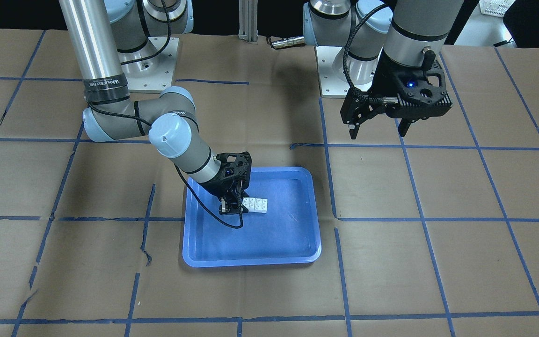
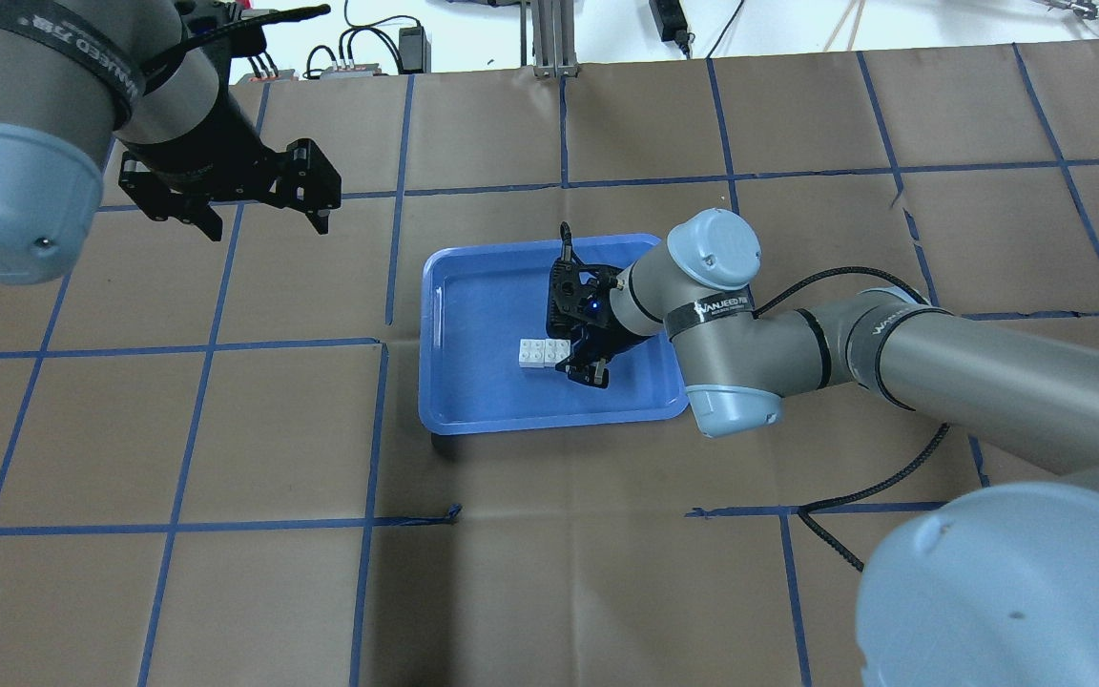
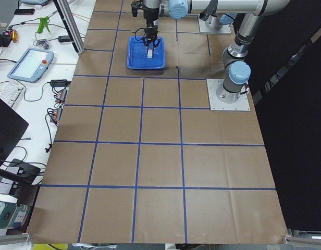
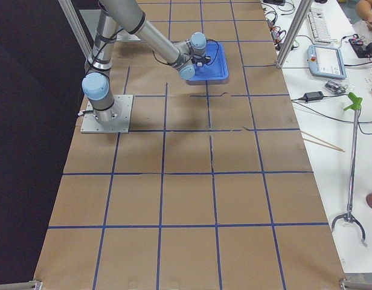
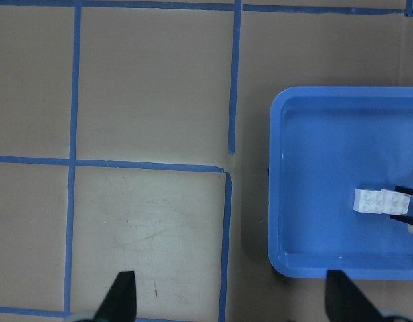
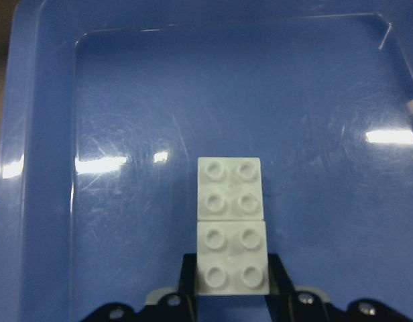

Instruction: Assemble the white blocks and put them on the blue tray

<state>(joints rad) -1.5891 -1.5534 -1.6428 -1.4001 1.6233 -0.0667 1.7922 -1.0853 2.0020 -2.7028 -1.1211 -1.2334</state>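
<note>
Two white blocks [image 6: 231,225] lie side by side, touching, studs up, on the floor of the blue tray [image 6: 32,168]. My right gripper [image 6: 231,295] reaches low into the tray, and its fingers press both sides of the nearer block. The blocks [image 1: 255,204] sit in the middle of the tray [image 1: 251,258], with the right gripper [image 1: 230,208] at their end. The overhead view shows the same blocks [image 2: 542,352], tray [image 2: 473,420] and right gripper [image 2: 583,367]. My left gripper [image 2: 259,215] is open and empty, high above the table away from the tray; it also shows in the front view [image 1: 377,126].
The table is covered in brown paper with a blue tape grid [image 2: 387,343]. The arm bases [image 1: 150,65] stand at the robot's edge. A cable [image 2: 855,487] from the right arm hangs in the air over the tray.
</note>
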